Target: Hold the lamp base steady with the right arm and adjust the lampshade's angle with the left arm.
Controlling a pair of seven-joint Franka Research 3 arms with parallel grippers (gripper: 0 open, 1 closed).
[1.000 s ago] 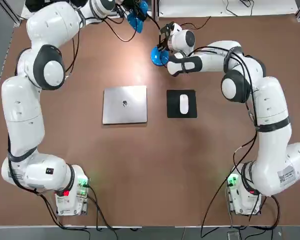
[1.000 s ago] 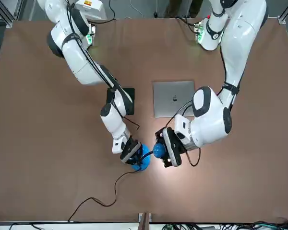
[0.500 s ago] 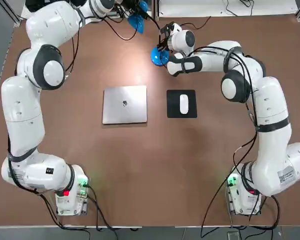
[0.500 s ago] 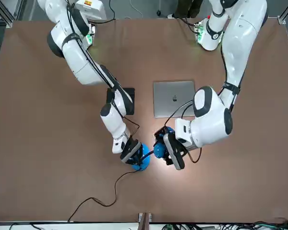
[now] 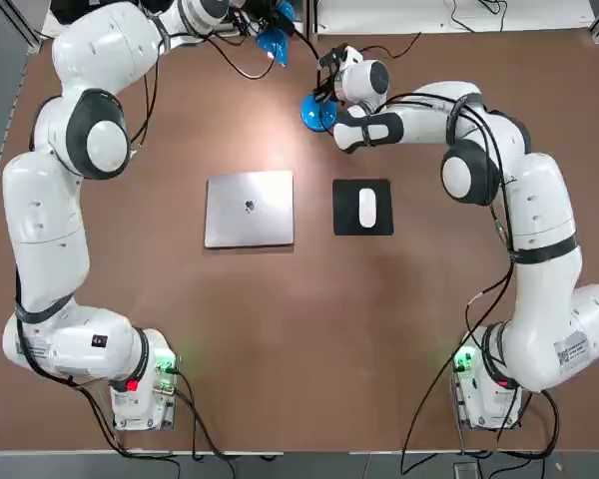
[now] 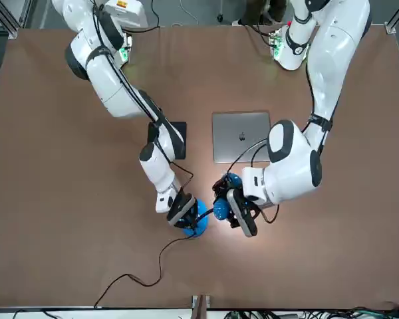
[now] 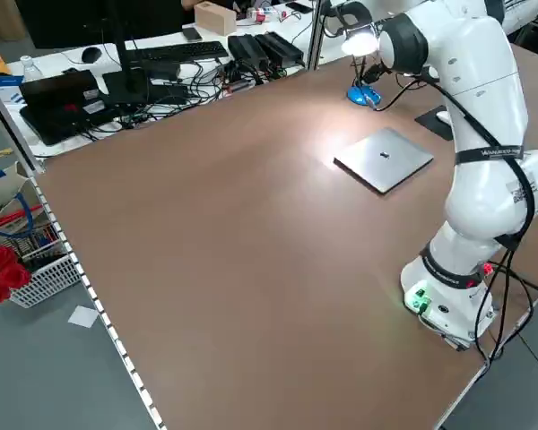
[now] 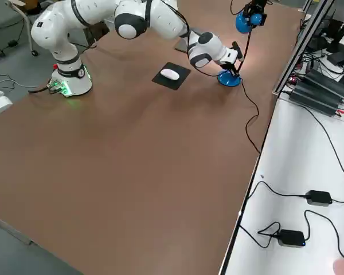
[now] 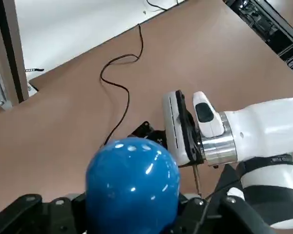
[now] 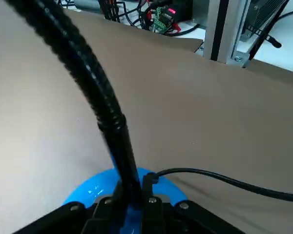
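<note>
From left to right in the top view, the left gripper (image 9: 132,210) was closed around the blue lampshade (image 9: 132,178), which was raised above the table's (image 5: 280,349) far side, and the round lamp base (image 5: 318,113) lay flat on the tabletop, its black gooseneck stem (image 10: 100,87) clasped low down by the right gripper (image 10: 135,192).

1 laptop (image 5: 250,210), 1 mouse (image 5: 367,208), 1 mouse pad (image 5: 363,228), 1 lamp base (image 5: 317,114), 1 lampshade (image 9: 133,187), 2 robot arms (image 5: 45,220).
</note>
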